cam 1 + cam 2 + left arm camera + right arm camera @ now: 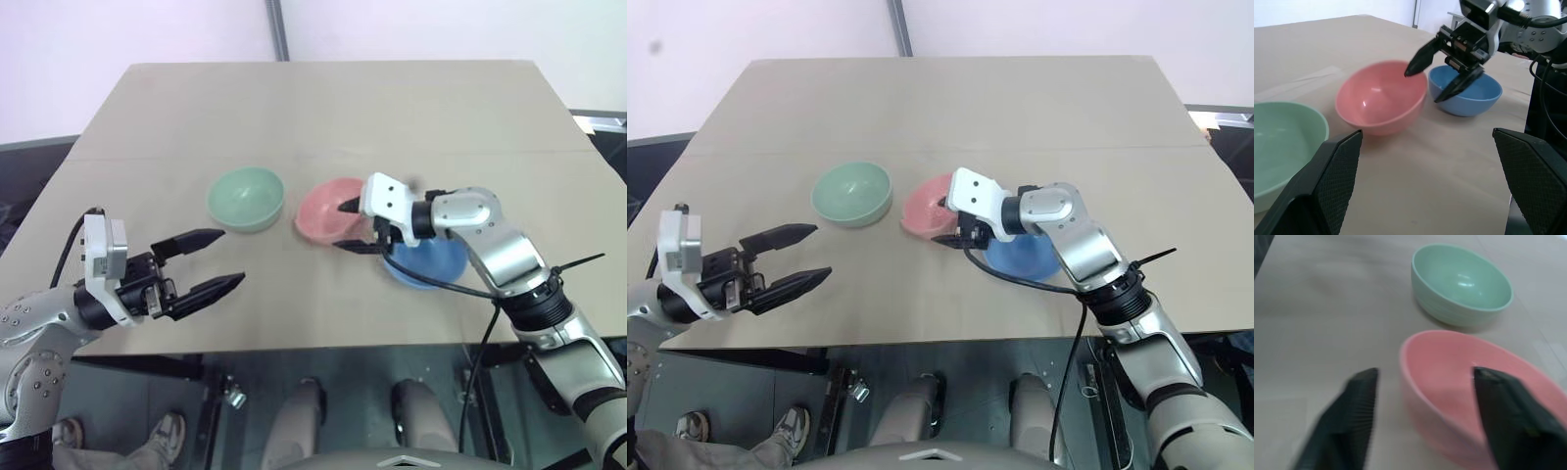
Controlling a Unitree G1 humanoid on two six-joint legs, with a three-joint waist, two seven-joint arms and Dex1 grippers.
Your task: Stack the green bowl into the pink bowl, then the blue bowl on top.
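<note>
Three bowls stand in a row on the tan table [333, 108]: the green bowl [245, 199] on the left, the pink bowl [323, 211] in the middle, and the blue bowl [436, 264] on the right, partly behind my right arm. My right gripper [343, 227] is open and straddles the pink bowl's near-right rim. In the right wrist view one finger [1498, 401] hangs over its inside and the other [1352, 411] stands outside. Nothing is held. My left gripper [227, 258] hovers open and empty by the front edge, short of the green bowl.
The table's front edge runs just under both arms. A black cable [470, 294] loops from my right wrist over the front edge. Bare tabletop stretches behind the bowls and to the far left and right.
</note>
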